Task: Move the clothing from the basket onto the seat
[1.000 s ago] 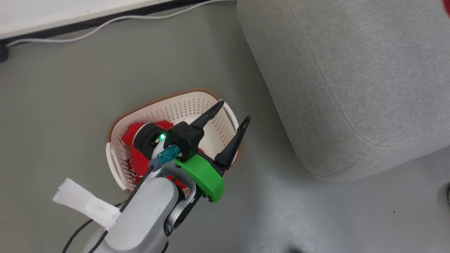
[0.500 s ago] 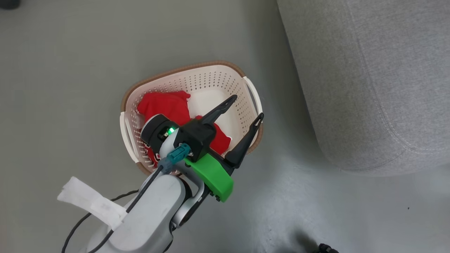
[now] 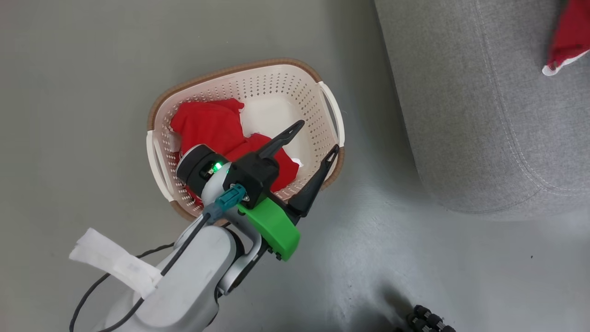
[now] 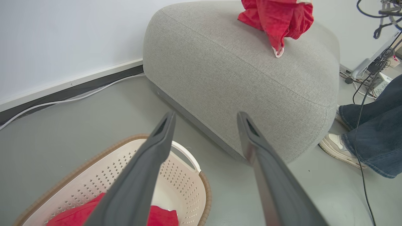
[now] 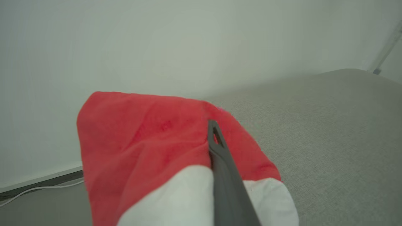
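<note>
One red garment (image 3: 212, 124) lies crumpled inside the basket (image 3: 276, 83), heaped toward the side away from the seat (image 3: 461, 115). The pale basket bottom nearer the seat is bare. In the left wrist view the same cloth (image 4: 157, 216) shows at the bottom edge, below the perforated wall (image 4: 185, 175).

The hemmed garment (image 4: 279, 18) hangs bunched over the top of the seat (image 4: 235, 72), its white corner drooping to the upholstery. Whether that corner touches the fabric cannot be told. From the head it shows as a red fold with a white edge (image 3: 569, 37) at the upper right, over the seat.

The right pincer (image 5: 214, 125) is pressed together on this garment. Its dark fingers read as one narrow blade, with red cloth (image 5: 141, 141) and the wide white band gathered on both sides. The seat's grey top (image 5: 329, 125) lies beyond.

The left pincer (image 3: 318, 136) is spread wide and holds nothing. It hovers over the basket's seat-side part, one finger's tip above the bare bottom and the other above the brown rim. In its own view the pincer (image 4: 206, 114) points toward the seat.

The basket stands on the grey floor (image 3: 92, 92), near the seat but apart from it. A green cover (image 3: 272, 226) sits on the left wrist, and a white strip (image 3: 115, 263) is wrapped round the forearm cable.

At the seat's far end a person's legs (image 4: 370, 125) in blue jeans and a pale shoe (image 4: 339, 147) rest on the floor, with dark cables (image 4: 361, 78) running beside them. A white cable (image 4: 78, 97) lies along the wall's base.
</note>
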Robot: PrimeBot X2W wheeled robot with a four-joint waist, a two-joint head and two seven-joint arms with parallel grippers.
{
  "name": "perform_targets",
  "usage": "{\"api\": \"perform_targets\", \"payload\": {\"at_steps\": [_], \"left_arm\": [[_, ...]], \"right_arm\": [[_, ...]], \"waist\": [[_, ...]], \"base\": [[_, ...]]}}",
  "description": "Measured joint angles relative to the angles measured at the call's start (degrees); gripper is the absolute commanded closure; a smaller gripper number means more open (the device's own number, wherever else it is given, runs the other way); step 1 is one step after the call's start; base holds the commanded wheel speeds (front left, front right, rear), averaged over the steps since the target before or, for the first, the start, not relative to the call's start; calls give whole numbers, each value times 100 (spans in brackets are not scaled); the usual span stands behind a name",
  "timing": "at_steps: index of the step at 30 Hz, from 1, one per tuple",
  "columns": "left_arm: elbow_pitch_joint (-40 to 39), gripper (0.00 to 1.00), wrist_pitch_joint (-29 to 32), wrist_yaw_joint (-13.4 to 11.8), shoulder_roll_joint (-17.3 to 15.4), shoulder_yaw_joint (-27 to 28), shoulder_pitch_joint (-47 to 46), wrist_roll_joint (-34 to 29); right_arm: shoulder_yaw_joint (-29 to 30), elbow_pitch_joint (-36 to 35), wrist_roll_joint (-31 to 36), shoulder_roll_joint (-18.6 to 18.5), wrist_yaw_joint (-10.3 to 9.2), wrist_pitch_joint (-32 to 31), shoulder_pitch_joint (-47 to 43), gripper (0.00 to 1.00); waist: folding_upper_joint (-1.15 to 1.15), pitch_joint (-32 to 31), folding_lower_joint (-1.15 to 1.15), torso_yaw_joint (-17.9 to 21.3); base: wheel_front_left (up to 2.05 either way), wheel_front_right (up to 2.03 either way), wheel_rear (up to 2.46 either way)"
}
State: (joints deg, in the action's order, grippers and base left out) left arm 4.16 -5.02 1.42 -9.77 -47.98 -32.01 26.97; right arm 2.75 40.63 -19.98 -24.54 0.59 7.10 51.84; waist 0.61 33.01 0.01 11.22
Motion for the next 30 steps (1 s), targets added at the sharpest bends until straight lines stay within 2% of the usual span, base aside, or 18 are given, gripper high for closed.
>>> {"api": "perform_targets", "payload": {"at_steps": [9, 10, 11, 13, 15, 30], "left_arm": [[1, 0, 0, 0, -22, 14, -2, 0], [1, 0, 0, 0, -22, 15, -2, 1], [1, 0, 0, 0, -24, 19, -2, 1], [9, 0, 0, 0, -49, 42, -2, 1], [26, 0, -1, 0, -74, 68, -2, 3], [176, 0, -221, -49, -85, 263, 16, 112]], "right_arm": [[-65, 516, 12, 211, 42, 298, -218, 100], [-64, 573, 12, 212, 56, 324, -233, 84], [-64, 620, 12, 221, 68, 360, -252, 59], [-112, 719, 15, 285, 93, 404, -273, 26], [-152, 811, 23, 383, 137, 457, -291, 0], [-538, 914, 240, 734, 448, 706, -816, 0]], "waist": [[0, -7, 0, 99], [0, -11, 0, 106], [0, -17, 0, 114], [0, -29, 0, 137], [0, -47, 0, 167], [0, -320, 0, 519]], "base": [[0, 0, 0], [0, 0, 0], [0, 0, 0], [0, 0, 0], [0, 0, 0], [0, 0, 0]]}}
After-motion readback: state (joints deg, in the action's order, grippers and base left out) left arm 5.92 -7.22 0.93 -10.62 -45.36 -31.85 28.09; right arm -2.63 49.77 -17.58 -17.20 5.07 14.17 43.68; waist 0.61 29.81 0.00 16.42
